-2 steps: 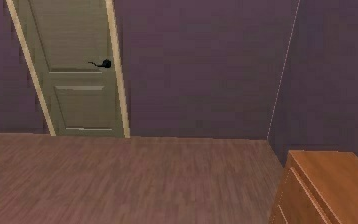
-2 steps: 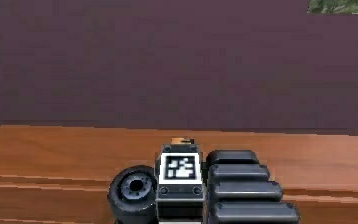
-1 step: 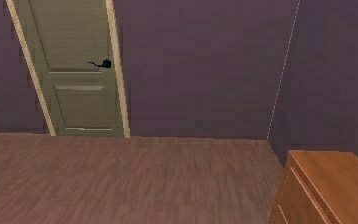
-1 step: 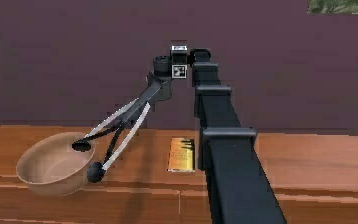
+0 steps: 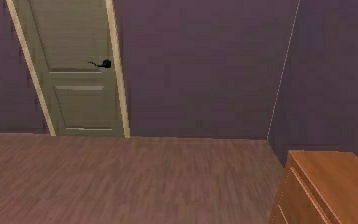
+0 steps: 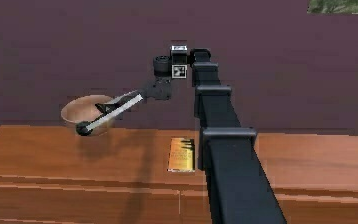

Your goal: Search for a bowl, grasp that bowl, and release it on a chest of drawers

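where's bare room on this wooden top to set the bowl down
Bare: the wooden top left of the small yellowish thing, on the near side of the bowl; also right of the arm. Tightest between that yellowish thing and the arm.

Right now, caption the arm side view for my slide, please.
Dark arm stretched across a wooden top toward a purple wall, gripper at a brown bowl; hold unclear.

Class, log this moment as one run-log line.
bowl: at gripper end, on or above chest | held or resting: cannot tell | arm: out over chest | ahead: door
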Available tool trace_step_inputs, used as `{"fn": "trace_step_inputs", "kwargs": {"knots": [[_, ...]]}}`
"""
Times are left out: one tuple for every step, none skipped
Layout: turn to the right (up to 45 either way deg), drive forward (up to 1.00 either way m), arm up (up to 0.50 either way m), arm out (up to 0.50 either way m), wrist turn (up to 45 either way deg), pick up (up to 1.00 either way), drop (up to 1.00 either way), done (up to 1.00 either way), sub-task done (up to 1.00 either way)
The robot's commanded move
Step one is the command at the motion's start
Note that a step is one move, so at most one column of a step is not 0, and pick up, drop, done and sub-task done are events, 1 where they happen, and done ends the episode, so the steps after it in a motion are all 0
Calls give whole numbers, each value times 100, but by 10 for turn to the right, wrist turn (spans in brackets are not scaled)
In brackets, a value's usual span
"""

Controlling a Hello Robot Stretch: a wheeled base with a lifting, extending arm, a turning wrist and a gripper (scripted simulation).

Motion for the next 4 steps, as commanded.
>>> {"fn": "trace_step_inputs", "kwargs": {"knots": [[0, 0, 0, 0, 450, 0, 0, 0, 0], [0, 0, 0, 0, 450, 0, 0, 0, 0], [0, 0, 0, 0, 60, 0, 0, 0, 0], [0, 0, -8, 0, 0, 0, 0, 0, 0]]}}
